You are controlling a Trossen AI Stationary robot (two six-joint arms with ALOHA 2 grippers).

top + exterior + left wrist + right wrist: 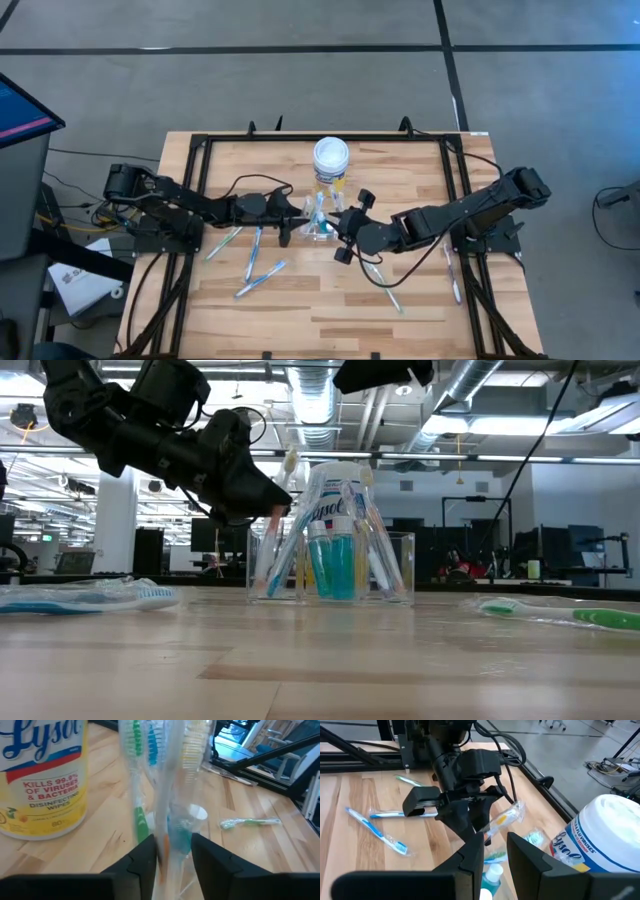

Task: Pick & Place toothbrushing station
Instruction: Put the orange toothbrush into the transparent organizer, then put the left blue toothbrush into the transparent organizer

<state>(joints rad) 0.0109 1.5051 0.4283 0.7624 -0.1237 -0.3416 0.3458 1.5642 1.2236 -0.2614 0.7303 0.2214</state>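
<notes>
A small clear cup point(330, 570) stands mid-table with several wrapped toothbrushes and teal tubes point(332, 565) upright in it. My left gripper point(173, 855) reaches it level from the table's left and is open. Its fingers stand either side of a wrapped yellow-bristled toothbrush point(505, 817), which leans with its lower end in the cup. My right gripper point(495, 851) hangs above the cup's right side point(322, 226), open, with nothing between its fingers. My left gripper has the wrapped toothbrush's handle point(165, 845) between its open fingers, which come level from the table's left and lie across the handle. The wrapper lies close to one finger point(147, 857), but I cannot tell whether it touches. The toothbrush stands tilted with its lower end in the cup.
A white-lidded yellow wipes jar point(331, 160) stands just behind the cup. Loose toothbrushes lie on the wood, blue ones point(262, 278) to the front left and a green one point(385, 290) to the front right. A black frame point(190, 200) rims the table.
</notes>
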